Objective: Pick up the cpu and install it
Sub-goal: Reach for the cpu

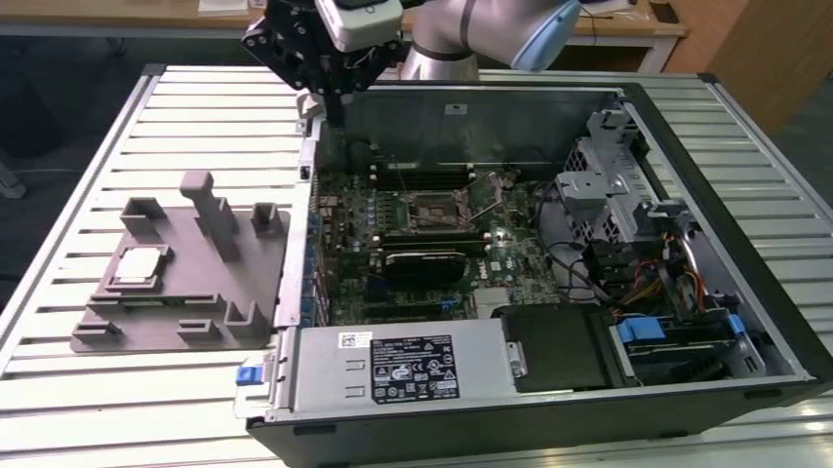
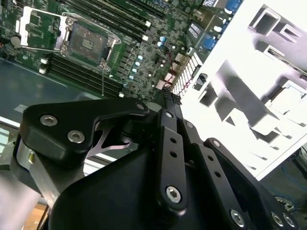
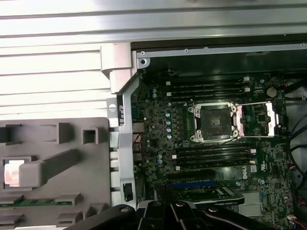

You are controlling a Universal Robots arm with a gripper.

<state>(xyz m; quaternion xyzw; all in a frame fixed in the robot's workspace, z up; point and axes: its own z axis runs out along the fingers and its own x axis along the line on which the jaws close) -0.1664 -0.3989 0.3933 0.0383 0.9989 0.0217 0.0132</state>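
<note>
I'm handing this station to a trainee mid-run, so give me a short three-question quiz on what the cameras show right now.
1. True or false: the cpu already sits in the motherboard socket.
2. In the exterior view, the end effector hangs nearest to: A) the motherboard socket; B) the case wall beside the grey fixture; C) the cpu.
3. Fill in: the socket's hinged load frame is swung ____.
Key: 1 false, the cpu lies on the grey fixture outside the case; 2 B; 3 open.
</note>
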